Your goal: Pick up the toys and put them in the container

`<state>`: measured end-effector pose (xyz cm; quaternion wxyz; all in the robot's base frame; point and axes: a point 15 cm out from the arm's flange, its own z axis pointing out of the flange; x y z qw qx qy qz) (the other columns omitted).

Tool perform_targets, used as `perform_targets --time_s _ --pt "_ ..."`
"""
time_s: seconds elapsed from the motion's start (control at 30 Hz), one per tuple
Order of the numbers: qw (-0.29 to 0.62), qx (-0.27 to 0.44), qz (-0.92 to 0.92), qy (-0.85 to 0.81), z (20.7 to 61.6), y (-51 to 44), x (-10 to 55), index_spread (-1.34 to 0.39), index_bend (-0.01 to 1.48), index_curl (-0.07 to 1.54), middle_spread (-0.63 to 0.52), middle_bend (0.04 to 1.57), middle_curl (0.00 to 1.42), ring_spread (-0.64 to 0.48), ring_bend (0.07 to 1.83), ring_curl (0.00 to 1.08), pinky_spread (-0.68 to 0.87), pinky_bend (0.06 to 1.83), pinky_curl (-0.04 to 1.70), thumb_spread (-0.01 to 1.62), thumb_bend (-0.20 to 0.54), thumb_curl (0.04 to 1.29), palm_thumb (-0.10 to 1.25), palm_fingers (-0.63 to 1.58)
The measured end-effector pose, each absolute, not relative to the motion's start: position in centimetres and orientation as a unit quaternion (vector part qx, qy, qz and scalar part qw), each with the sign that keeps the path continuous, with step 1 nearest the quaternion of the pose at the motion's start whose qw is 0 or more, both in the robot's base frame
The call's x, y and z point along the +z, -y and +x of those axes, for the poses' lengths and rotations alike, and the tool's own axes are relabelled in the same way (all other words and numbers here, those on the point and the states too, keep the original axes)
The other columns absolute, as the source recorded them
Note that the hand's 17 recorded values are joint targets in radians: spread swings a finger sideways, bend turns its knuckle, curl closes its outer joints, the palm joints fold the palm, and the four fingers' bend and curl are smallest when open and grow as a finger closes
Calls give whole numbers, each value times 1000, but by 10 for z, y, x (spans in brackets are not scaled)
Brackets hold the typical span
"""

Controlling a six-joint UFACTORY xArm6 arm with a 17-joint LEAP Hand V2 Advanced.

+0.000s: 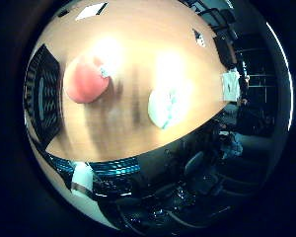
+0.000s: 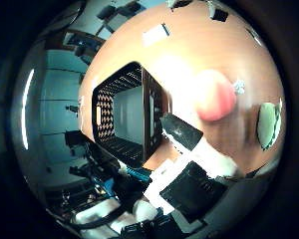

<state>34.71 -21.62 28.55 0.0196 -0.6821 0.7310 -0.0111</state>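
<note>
pink toy (image 1: 85, 79) and pale toy (image 1: 164, 106) sit on the worktop (image 1: 138, 39), crate (image 2: 123, 113) nearby and empty. we can't tell the fingers' (image 2: 182, 130) state, so a blind grab could nudge pink away.

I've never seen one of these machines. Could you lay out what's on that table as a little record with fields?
Surface: wooden table
Container: black lattice-walled crate, nothing visible inside
Toy one: pink rounded toy, on the table beside the crate
Toy two: pale whitish-green toy, on the table, further from the crate
Hand: above the table, holding nothing
Toys in crate: none
</note>
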Motion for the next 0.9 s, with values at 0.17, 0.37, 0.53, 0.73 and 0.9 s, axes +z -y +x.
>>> perform_targets --time_s 0.17,0.37,0.53,0.73,0.9 --pt "6 3 -690 -724 357 220 258 -401 169 303 -75 203 362 80 368 209 353 444 188 1096 -23 292 612 228" --pt "4 6 -692 -722 374 229 225 -405 171 303 -56 192 351 131 330 211 357 393 210 1098 -22 288 600 189" --pt "1 16 -692 -722 383 234 196 -405 173 307 -54 192 339 154 302 215 363 354 229 1100 -21 293 593 182" --pt "-2 27 -694 -719 388 233 171 -404 166 303 -43 197 334 158 289 227 360 315 253 1101 -21 297 591 193" --pt "-4 37 -695 -719 389 232 152 -406 169 300 -57 213 343 132 288 232 362 282 260 1101 -21 298 591 246"
